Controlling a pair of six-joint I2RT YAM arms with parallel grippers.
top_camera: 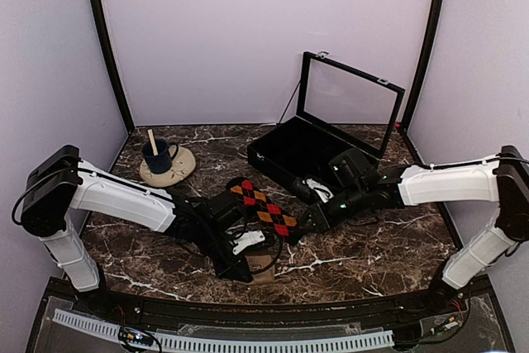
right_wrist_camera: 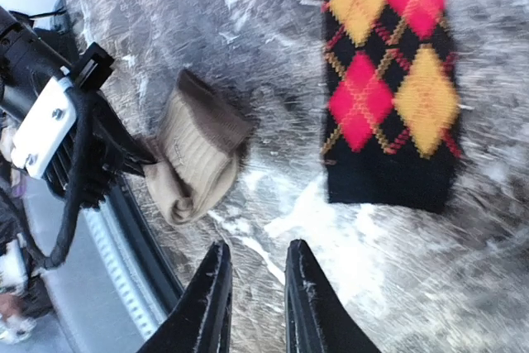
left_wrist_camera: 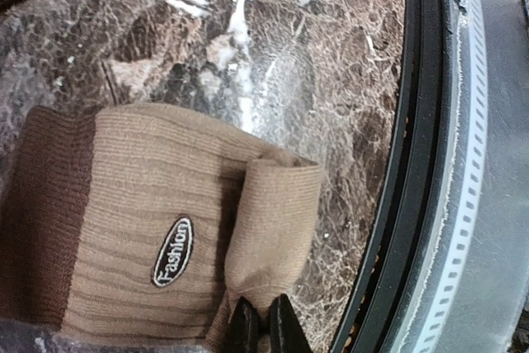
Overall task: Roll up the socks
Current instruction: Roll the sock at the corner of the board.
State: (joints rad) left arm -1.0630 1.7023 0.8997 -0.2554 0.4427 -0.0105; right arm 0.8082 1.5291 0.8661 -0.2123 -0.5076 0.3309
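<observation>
The tan-brown ribbed sock (left_wrist_camera: pixel 149 196) lies near the table's front edge, with a darker brown cuff and a "Fashion" label. Its end is folded back over itself into a partial roll (left_wrist_camera: pixel 277 221). My left gripper (left_wrist_camera: pixel 262 332) is shut on that folded end. In the top view the tan sock (top_camera: pixel 266 269) is a small bundle at my left gripper (top_camera: pixel 248 264). The black argyle sock (top_camera: pixel 263 208) lies flat behind it, with red and orange diamonds (right_wrist_camera: pixel 388 80). My right gripper (right_wrist_camera: pixel 258 247) is open and empty, hovering over bare marble between the two socks (right_wrist_camera: pixel 198 159).
A black case (top_camera: pixel 289 155) with its glass lid raised (top_camera: pixel 351 105) stands at the back right. A blue mug with a stick (top_camera: pixel 157 155) sits on a beige saucer at the back left. The black table rim (left_wrist_camera: pixel 421 163) and a white perforated strip (left_wrist_camera: pixel 475 163) run close by the tan sock.
</observation>
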